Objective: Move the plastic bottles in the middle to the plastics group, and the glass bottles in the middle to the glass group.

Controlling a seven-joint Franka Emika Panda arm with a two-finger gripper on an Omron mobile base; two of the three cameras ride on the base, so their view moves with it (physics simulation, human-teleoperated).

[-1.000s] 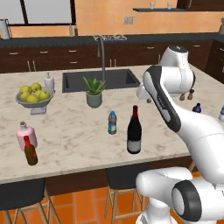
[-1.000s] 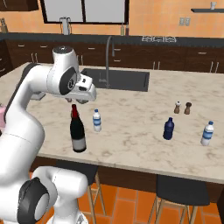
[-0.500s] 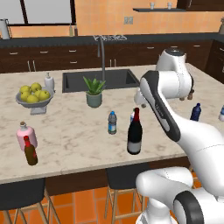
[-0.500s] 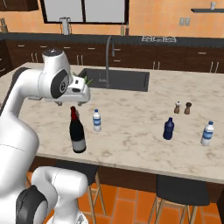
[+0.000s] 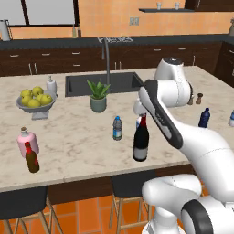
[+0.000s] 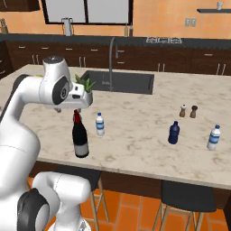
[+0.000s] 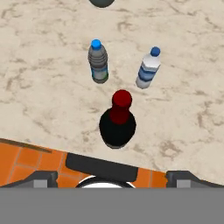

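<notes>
The gripper (image 7: 107,177) hangs wide open and empty above the wine bottle (image 7: 117,123). Coming down off-centre, a finger could clip the red foil neck and topple this tall, dark bottle. It stands near the counter's (image 5: 82,137) front edge, with two plastic bottles (image 7: 99,61) just behind it.

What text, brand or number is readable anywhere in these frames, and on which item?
None is readable.
Wine bottle: pale label, too blurred to read.
Two water bottles: blue labels, no legible print.
Dark blue bottle: nothing legible.
Pink bottle and brown bottle: no text discernible.
</notes>
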